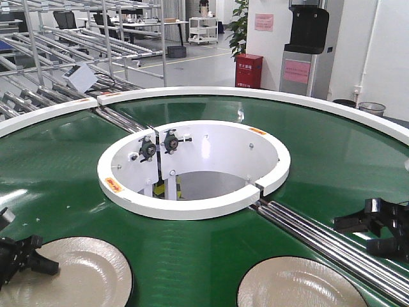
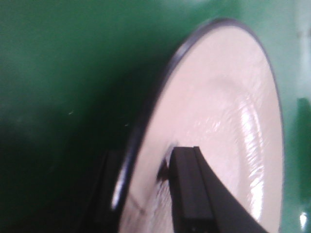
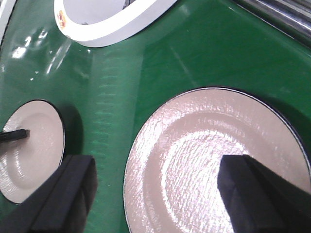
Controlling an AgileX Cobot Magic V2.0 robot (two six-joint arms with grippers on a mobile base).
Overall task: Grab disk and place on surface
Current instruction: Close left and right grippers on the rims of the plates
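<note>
Left gripper (image 2: 146,160) straddles the dark rim of the round, glossy cream disk (image 2: 228,97), one finger over its face and one outside, in an edge pinch. Clamped yet? Yes. Beneath it, the disk is held just above the green conveyor belt (image 1: 192,256). Right gripper (image 3: 155,170) hovers wide open and empty above a second cream disk (image 3: 194,136).

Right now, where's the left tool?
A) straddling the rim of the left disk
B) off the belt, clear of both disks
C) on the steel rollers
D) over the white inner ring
A: in the left wrist view the left tool has one finger over the left disk and the other outside its rim, above the green belt.
</note>
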